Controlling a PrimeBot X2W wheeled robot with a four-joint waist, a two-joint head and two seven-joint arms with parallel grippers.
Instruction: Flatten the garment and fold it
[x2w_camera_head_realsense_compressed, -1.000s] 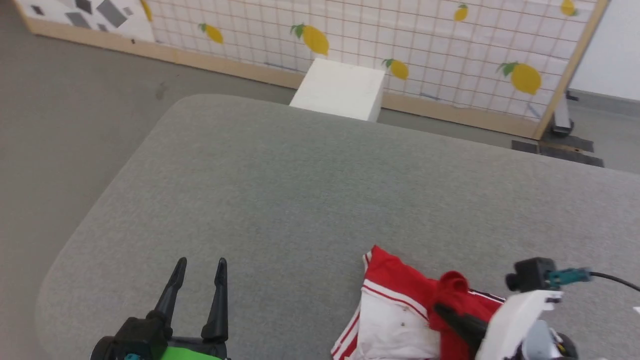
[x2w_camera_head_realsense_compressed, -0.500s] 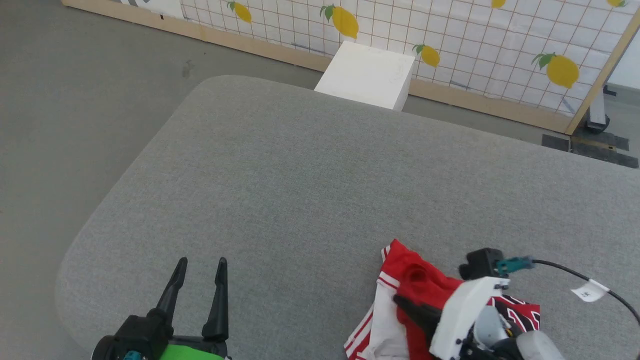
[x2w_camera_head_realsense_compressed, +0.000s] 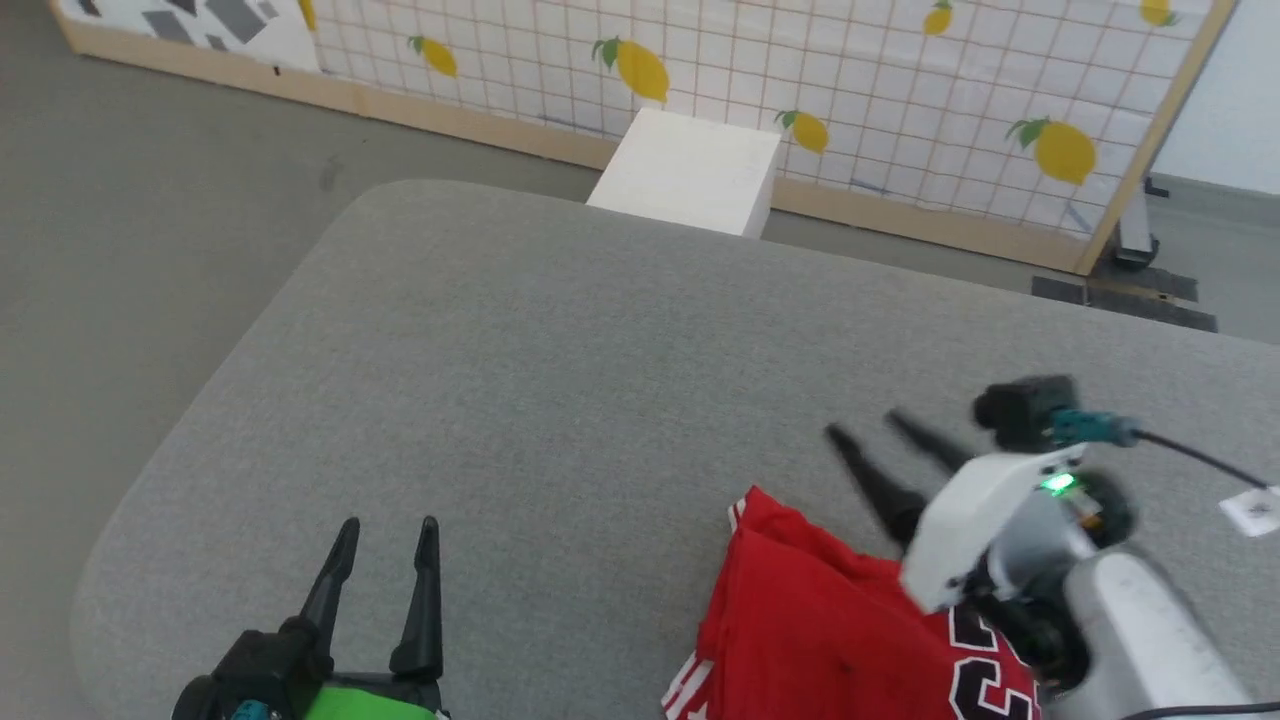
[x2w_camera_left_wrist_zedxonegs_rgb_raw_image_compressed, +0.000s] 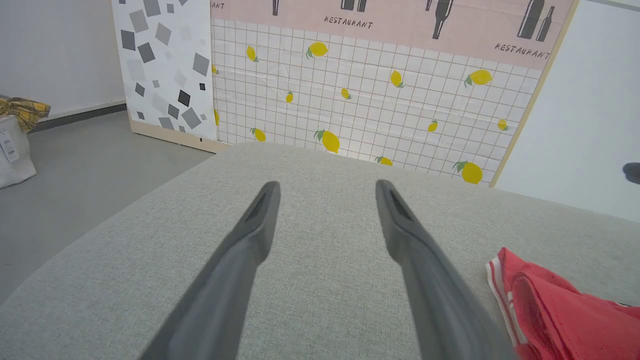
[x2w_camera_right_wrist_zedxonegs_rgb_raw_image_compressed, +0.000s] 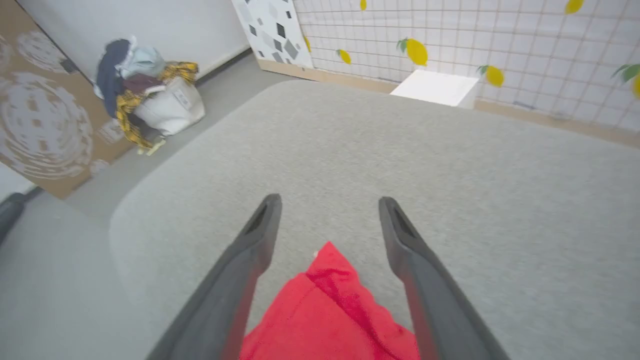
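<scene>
Currently listed, in order of relevance.

Right gripper: a second ago clamped on a bunched red fold low over the shirt. Its jaws now stand wide apart and empty, lifted clear above the cloth, fingers pointing away over bare table. Release made.

Garment: red T-shirt, on the near right part of the grey padded table, cut off by the head view's lower edge. The white sleeve panel that showed before is now covered by a smooth red layer. Striped trim peeks out at the near left edge, and part of the white-outlined print shows beside the right arm. From the right wrist, a red corner lies between and below the fingers, untouched.

Left gripper: spread open, empty, parked at lower left, well apart from the shirt, as before.

Assessment: one flap appears laid over. The bundle looks compact but not yet squared, so further folding or smoothing likely remains.
</scene>
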